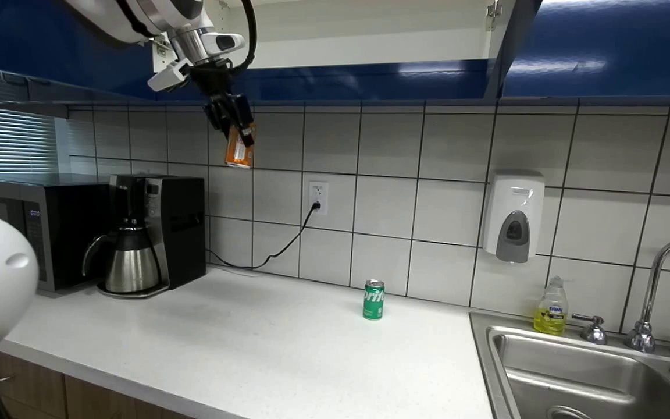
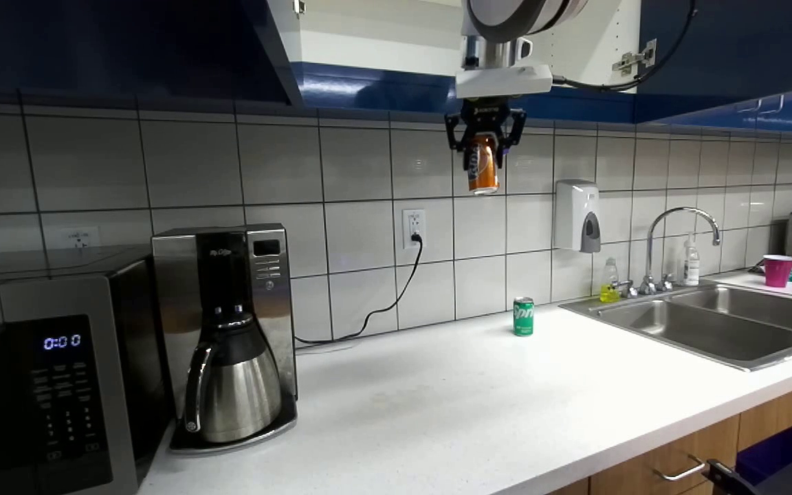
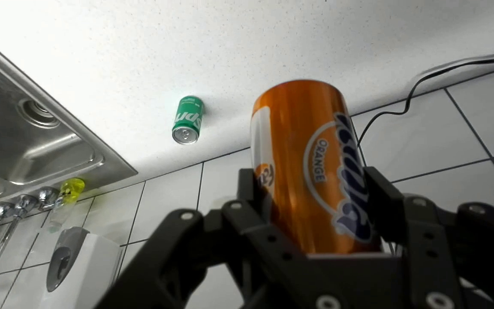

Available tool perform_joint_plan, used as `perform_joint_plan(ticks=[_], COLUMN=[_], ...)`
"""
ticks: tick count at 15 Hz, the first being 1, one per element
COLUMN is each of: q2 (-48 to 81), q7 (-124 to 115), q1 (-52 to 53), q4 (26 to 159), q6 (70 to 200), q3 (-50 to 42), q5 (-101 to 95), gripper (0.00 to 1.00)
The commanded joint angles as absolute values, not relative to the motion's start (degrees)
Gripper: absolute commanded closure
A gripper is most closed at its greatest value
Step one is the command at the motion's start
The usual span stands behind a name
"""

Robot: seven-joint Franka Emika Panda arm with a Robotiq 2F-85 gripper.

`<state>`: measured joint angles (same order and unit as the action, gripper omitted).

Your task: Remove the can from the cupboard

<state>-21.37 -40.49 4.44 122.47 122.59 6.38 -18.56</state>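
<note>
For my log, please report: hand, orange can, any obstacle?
Hand shut on orange can. Held outside cupboard, above counter. Nothing seems in the way; green can apart, on counter.

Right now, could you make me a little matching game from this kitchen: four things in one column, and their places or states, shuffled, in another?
Things
1. Orange can
2. Green can
3. Cupboard
4. White dispenser

Places or states
A. Fixed to the tiled wall
B. Open, its pale inside showing
C. Standing on the counter between coffee maker and sink
D. Held by the gripper above the counter

Right pairs: 1-D, 2-C, 3-B, 4-A
</note>
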Motion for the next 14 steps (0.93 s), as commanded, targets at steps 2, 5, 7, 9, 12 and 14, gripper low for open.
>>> perform_joint_plan(ticks=[2,5,7,9,12,14], q2=[-20.3,-18.6,-17.3,-16.2,-14.4,-13.3], q7=[-39.2,-39.3,-39.3,-39.4,-39.5,-39.7], q1=[2.1,1.8,1.7,1.6,1.6,1.6], q4=[125.3,126.6,127.2,127.6,128.1,128.3], q6=[126.8,128.9,130.3,131.4,133.1,134.0], q3=[7.5,7.5,7.4,7.4,7.3,7.3], q5=[-17.7,-17.8,-18.0,-18.3,-18.4,-18.6], gripper=[0.62,0.62,0.62,0.62,0.62,0.62])
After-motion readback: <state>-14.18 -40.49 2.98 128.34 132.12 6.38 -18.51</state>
